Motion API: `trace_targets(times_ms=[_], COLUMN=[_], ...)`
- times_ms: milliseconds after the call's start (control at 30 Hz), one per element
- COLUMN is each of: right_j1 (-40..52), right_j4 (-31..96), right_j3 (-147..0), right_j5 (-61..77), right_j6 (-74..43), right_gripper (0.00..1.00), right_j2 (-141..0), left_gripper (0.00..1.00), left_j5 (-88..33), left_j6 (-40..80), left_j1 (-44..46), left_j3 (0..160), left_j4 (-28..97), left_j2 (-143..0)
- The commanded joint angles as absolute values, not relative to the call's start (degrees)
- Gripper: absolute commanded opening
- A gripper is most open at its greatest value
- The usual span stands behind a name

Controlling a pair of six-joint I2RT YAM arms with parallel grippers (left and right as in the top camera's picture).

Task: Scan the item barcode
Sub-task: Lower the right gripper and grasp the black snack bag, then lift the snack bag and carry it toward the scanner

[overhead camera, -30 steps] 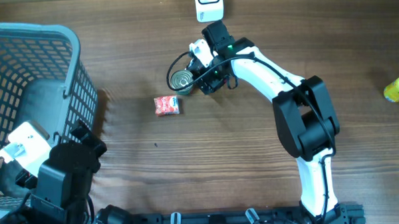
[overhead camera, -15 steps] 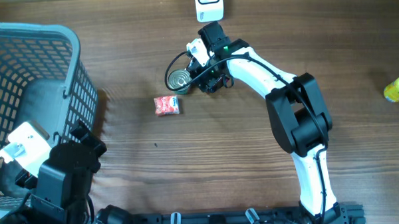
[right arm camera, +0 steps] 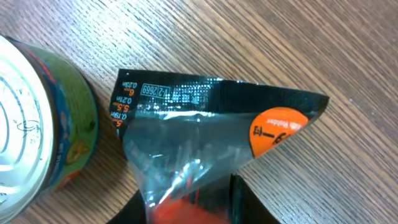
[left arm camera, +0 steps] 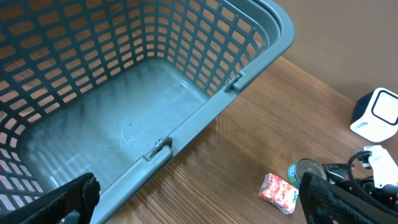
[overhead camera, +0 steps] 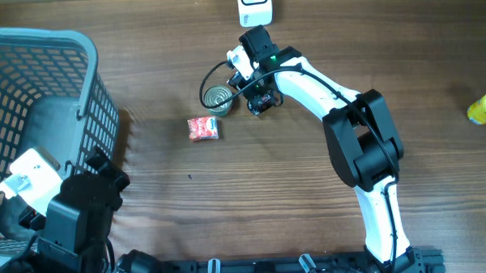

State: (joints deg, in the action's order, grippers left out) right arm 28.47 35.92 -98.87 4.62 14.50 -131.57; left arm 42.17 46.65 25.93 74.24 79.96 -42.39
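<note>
A black and clear plastic packet (right arm camera: 205,118) with an orange sticker lies on the wooden table, its clear end crumpled between my right gripper's fingers. The right gripper (right arm camera: 189,199) is shut on this packet, just right of a tin can (right arm camera: 37,118). From overhead the right gripper (overhead camera: 252,101) sits beside the can (overhead camera: 219,98), and the packet is mostly hidden under it. A white barcode scanner (overhead camera: 255,6) stands at the table's far edge. My left gripper (left arm camera: 202,205) hangs open and holds nothing, near the basket at the front left.
A large grey mesh basket (overhead camera: 32,119) fills the left side. A small red packet (overhead camera: 202,128) lies in front of the can. A yellow object (overhead camera: 485,108) sits at the far right edge. A black cable loops by the can.
The right gripper's jaws have closed on the black packet, and the arm has edged slightly toward the can. The left arm has not moved.
</note>
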Motion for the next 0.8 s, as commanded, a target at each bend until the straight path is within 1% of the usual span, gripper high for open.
trace_targets(times_ms=[0, 133, 267, 467, 600, 767], right_j1=[28.64, 28.64, 28.62, 28.38, 28.38, 27.64], right_j4=[37.41, 38.28, 40.32, 43.72, 44.60, 47.29], right_j3=[-96.64, -96.64, -96.66, -96.66, -96.66, -96.71], right_j5=[2.59, 4.01, 8.05, 21.43, 29.78, 36.10], right_j6=[12.60, 11.64, 11.62, 12.34, 13.98, 14.87], right_gripper=[0.19, 0.18, 0.15, 0.13, 0.13, 0.14], right_j2=[-136.38, -136.38, -136.31, -136.18, -136.16, -135.85], left_gripper=[1.00, 1.00, 1.00, 1.00, 1.00, 1.00], left_j5=[43.18, 43.18, 43.18, 43.18, 43.18, 43.18], left_j6=[47.40, 47.40, 47.42, 47.42, 47.42, 47.40], left_j1=[26.09, 26.11, 26.11, 26.11, 26.11, 26.11], left_j3=[74.13, 74.13, 74.13, 74.13, 74.13, 74.13], left_j4=[80.03, 80.05, 80.03, 80.03, 80.03, 80.03], left_j2=[-42.61, -42.61, -42.61, -42.61, -42.61, -42.61])
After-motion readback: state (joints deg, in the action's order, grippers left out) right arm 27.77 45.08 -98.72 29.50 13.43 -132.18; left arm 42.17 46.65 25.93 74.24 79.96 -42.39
